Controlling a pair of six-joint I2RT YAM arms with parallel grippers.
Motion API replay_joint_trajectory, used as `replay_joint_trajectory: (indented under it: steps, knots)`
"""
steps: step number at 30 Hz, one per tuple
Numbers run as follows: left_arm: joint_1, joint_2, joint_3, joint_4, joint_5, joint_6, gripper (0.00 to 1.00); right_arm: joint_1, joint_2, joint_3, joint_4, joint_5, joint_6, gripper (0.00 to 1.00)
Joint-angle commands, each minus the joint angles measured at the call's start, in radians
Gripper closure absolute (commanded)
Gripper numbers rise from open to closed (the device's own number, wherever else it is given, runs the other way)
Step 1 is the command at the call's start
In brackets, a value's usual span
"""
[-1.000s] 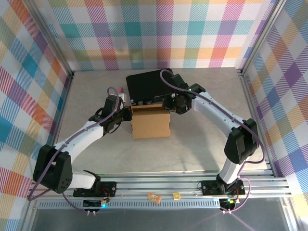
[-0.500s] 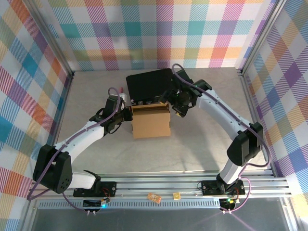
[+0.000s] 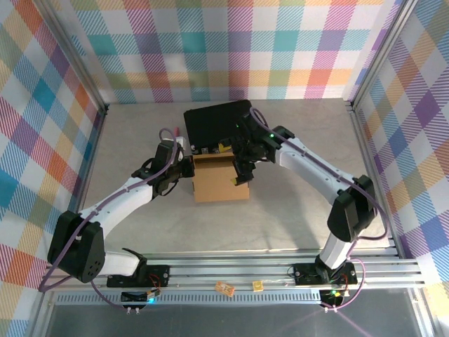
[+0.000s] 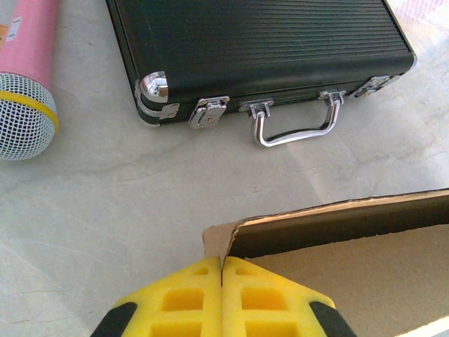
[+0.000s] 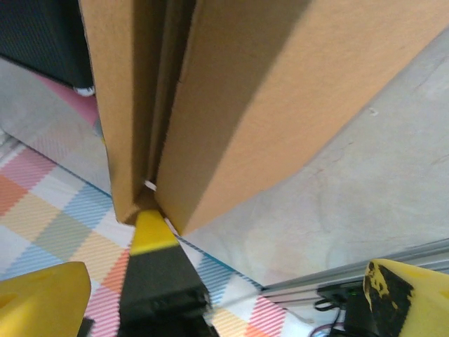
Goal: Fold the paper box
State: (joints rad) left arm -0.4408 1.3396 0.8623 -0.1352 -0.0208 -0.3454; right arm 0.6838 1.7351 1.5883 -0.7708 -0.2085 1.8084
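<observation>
The paper box [image 3: 214,186] is plain brown cardboard, standing partly folded in the middle of the table just in front of a black case. My left gripper [image 3: 188,168] is at its left back corner. In the left wrist view the yellow pads [image 4: 189,295] are pressed together on a thin cardboard flap [image 4: 219,242] at that corner. My right gripper [image 3: 240,175] hangs over the box's right part. In the right wrist view its yellow fingertips [image 5: 42,298] are spread wide, open, and the brown box wall [image 5: 280,91] looms close ahead. The left gripper's finger [image 5: 151,235] shows at the box's far corner.
The black hard case [image 3: 214,125] with metal latches and a handle [image 4: 295,126] lies directly behind the box. A pink microphone [image 4: 28,70] lies left of the case. Checked walls enclose the table. Two small items [image 3: 224,288] rest on the front rail.
My right gripper has swung from the box's back right corner down and left, over the box's right side. The left arm and the box have stayed put.
</observation>
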Motion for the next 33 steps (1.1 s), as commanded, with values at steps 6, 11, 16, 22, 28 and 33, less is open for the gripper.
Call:
replay_joint_trajectory:
  steps: [6, 11, 16, 22, 28, 33]
  knots:
    - [-0.024, -0.033, 0.002, 0.006, -0.038, -0.007, 1.0, -0.003, 0.14, 0.105, -0.008, -0.014, 0.167, 0.01]
    - [-0.039, -0.044, -0.008, 0.023, -0.059, -0.009, 1.0, -0.003, 0.196, 0.177, -0.053, -0.008, 0.166, 0.0]
    - [-0.055, -0.062, -0.028, 0.048, -0.082, -0.009, 1.0, -0.003, 0.218, 0.184, -0.058, -0.005, 0.167, 0.02]
    - [-0.062, -0.074, -0.051, 0.083, -0.093, -0.015, 1.0, -0.003, 0.229, 0.16, -0.035, -0.029, 0.172, 0.05]
    - [-0.07, -0.068, -0.057, 0.098, -0.103, -0.02, 1.0, -0.001, 0.239, 0.151, -0.026, -0.047, 0.152, 0.14]
    - [-0.072, -0.069, -0.06, 0.106, -0.104, -0.023, 1.0, 0.003, 0.225, 0.136, -0.045, -0.03, 0.154, 0.24]
